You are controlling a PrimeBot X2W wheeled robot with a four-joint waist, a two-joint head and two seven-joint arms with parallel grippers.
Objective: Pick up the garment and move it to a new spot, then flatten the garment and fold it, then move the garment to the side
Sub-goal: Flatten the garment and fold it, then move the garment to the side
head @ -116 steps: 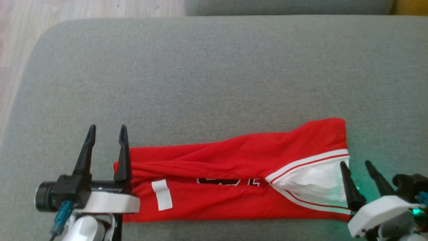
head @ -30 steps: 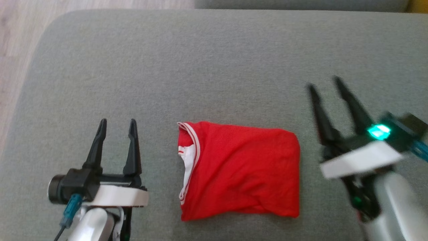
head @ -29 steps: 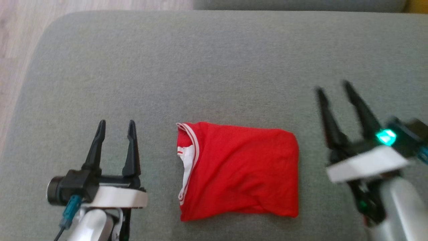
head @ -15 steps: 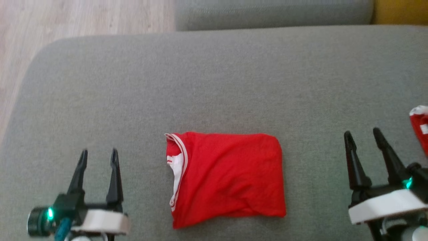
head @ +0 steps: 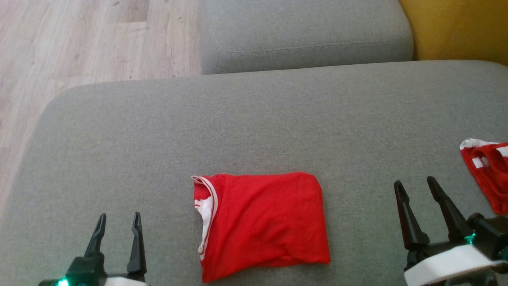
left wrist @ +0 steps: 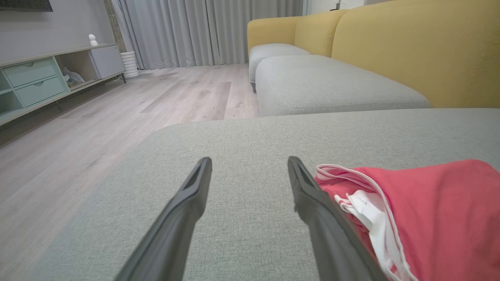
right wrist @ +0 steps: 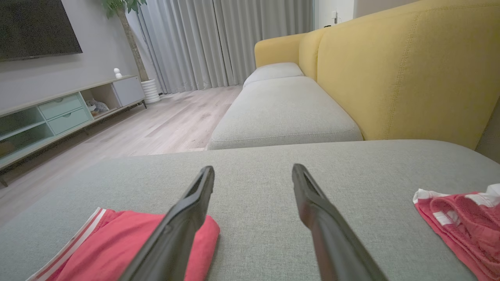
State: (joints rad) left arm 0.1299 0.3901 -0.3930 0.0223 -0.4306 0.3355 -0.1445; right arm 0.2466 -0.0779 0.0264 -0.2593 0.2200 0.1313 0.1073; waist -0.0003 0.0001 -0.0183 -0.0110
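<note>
Near edge of a grey cushion (head: 238, 119): the left gripper (head: 119, 216) and right gripper (head: 414, 182) each hover with fingers spread wide, holding nothing. Between them, touching neither, the garment (head: 264, 226) lies folded, red with white trim on its left side, close to the near edge. A second red cloth (head: 486, 174) lies at the right edge. Past the far edge are a grey seat (head: 305, 35) and a wood floor (head: 79, 39).

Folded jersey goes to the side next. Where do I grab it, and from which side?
Probably take the jersey at its right edge, coming in low from the right with the open right gripper. That edge looks like a closed fold, while the left edge shows loose white-trimmed layers that could splay.
</note>
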